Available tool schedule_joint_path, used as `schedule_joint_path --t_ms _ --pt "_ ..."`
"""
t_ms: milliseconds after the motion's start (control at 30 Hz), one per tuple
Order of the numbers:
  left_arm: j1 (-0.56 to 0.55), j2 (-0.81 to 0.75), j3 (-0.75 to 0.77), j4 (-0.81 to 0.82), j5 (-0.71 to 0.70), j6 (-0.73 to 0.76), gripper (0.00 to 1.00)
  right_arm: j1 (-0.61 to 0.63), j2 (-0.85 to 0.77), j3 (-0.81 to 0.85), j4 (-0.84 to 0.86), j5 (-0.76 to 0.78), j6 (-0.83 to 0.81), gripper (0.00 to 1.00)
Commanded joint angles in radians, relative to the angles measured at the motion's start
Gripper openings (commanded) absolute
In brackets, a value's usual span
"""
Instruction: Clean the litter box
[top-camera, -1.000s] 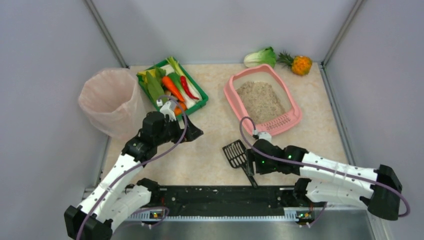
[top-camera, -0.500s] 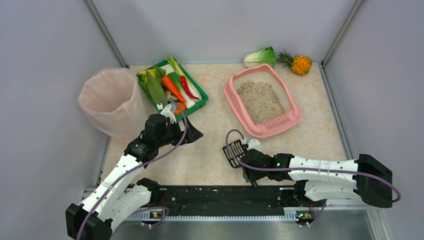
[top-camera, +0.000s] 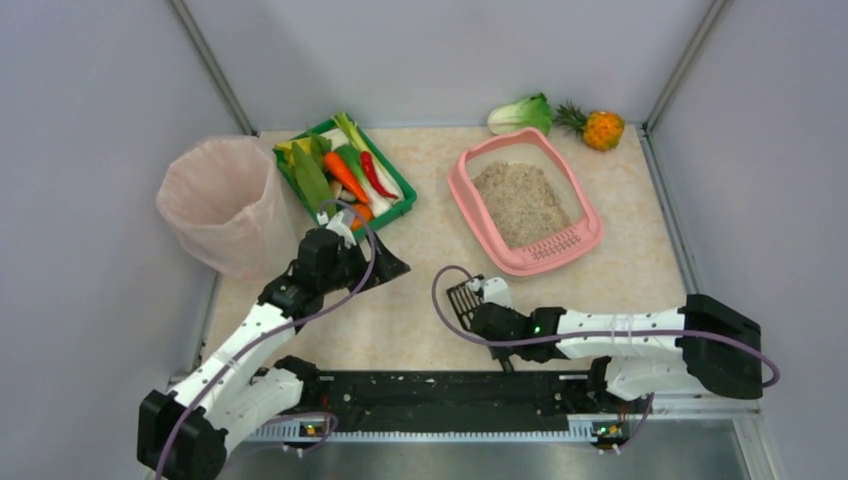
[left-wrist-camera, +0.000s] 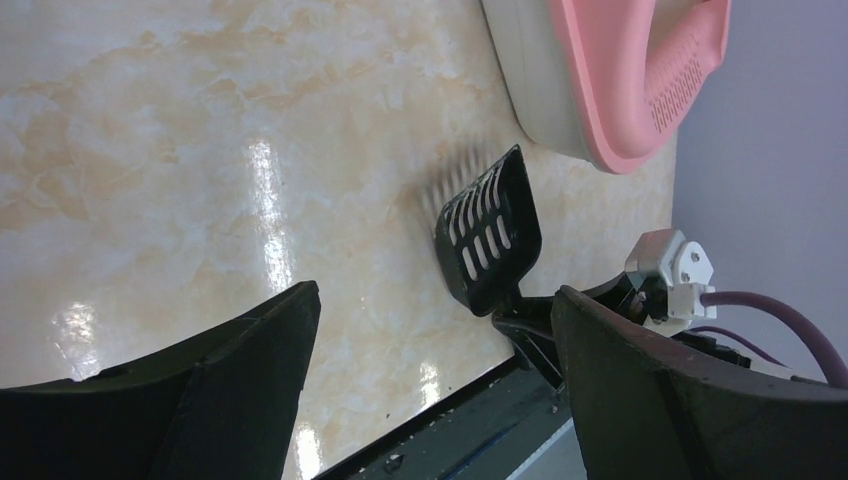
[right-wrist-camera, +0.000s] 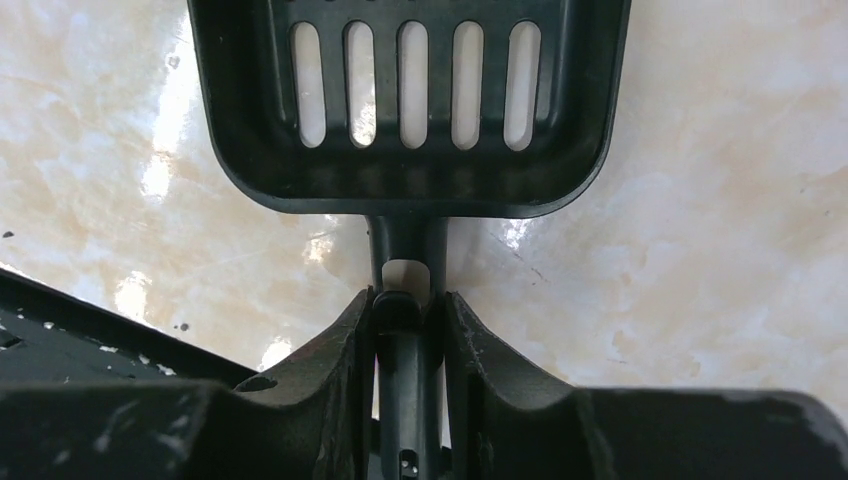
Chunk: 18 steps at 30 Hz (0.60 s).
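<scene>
The pink litter box (top-camera: 462, 190) with grey-beige litter lies at the back right of the table; its slotted end (left-wrist-camera: 640, 70) shows in the left wrist view. A black slotted scoop (top-camera: 463, 297) lies flat on the table in front of it. My right gripper (top-camera: 487, 322) reaches in low from the right and is shut on the scoop's handle just behind the head (right-wrist-camera: 410, 100), with both fingers (right-wrist-camera: 350, 330) pressed against the handle. My left gripper (top-camera: 385, 265) hovers open over the table left of the scoop (left-wrist-camera: 490, 235), holding nothing.
A bin with a pink liner (top-camera: 215, 200) stands at the left. A green tray (top-camera: 403, 196) of vegetables sits beside it. Bok choy (top-camera: 520, 113) and a pineapple (top-camera: 600, 130) lie at the back edge. The black base rail (top-camera: 430, 390) runs along the near edge.
My right arm has swung left and lower along the scoop's handle, and its jaws have closed on the handle. The left arm has barely moved.
</scene>
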Motion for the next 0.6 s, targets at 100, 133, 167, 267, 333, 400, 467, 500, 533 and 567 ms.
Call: schedule_joint_path --t_ms 100,133,167,267,333,400,467,500,533,567 --pt "-0.004 0.099 0.026 0.154 0.074 -0.075 0.88 0.017 -0.042 0.15 -0.023 -0.017 -0.179 0.0" --pt "-0.004 0.123 0.041 0.164 0.098 -0.075 0.87 0.016 -0.043 0.172 -0.03 -0.028 -0.203 0.0" --pt "-0.004 0.15 0.056 0.178 0.127 -0.073 0.85 0.016 -0.041 0.192 -0.039 -0.032 -0.22 0.0" --pt "-0.006 0.243 0.099 0.213 0.225 -0.062 0.74 0.017 -0.03 0.25 -0.049 -0.045 -0.267 0.0" --pt "-0.008 0.314 0.134 0.209 0.292 -0.05 0.66 0.016 -0.022 0.289 -0.053 -0.046 -0.293 0.0" --pt "-0.018 0.364 0.162 0.208 0.34 -0.037 0.59 0.015 -0.013 0.313 -0.053 -0.044 -0.321 0.0" --pt "-0.026 0.389 0.177 0.204 0.347 -0.03 0.54 0.016 -0.003 0.33 -0.052 -0.043 -0.337 0.0" --pt "-0.028 0.396 0.178 0.204 0.346 -0.027 0.53 0.015 0.002 0.338 -0.053 -0.044 -0.344 0.0" --pt "-0.028 0.4 0.178 0.204 0.345 -0.025 0.51 0.015 0.006 0.344 -0.052 -0.045 -0.351 0.0" --pt "-0.028 0.401 0.177 0.2 0.342 -0.022 0.48 0.015 0.009 0.35 -0.053 -0.047 -0.357 0.0"
